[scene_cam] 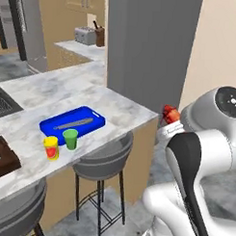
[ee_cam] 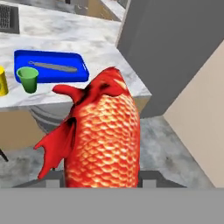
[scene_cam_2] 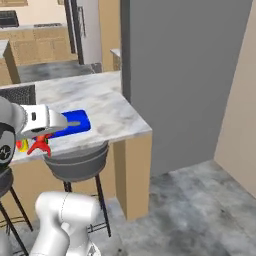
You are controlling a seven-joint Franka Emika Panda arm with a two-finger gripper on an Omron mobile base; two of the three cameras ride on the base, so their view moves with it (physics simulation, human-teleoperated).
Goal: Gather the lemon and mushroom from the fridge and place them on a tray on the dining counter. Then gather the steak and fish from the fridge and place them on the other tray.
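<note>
Red fish [ee_cam: 103,140] clamped in jaws (scales filling hand view), blue tray [scene_cam: 72,122] ahead

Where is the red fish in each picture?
Left base view: the red fish peeks out right of middle, behind the white arm.
Right base view: its red tail hangs low on the left, under the claw.
Hand view: it fills the middle, big and scaly, held in the claw.
Shared landmark: the blue tray on the marble counter.

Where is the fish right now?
The red fish is held in the jaws, in the air off the dining counter's corner, short of the blue tray.
</note>
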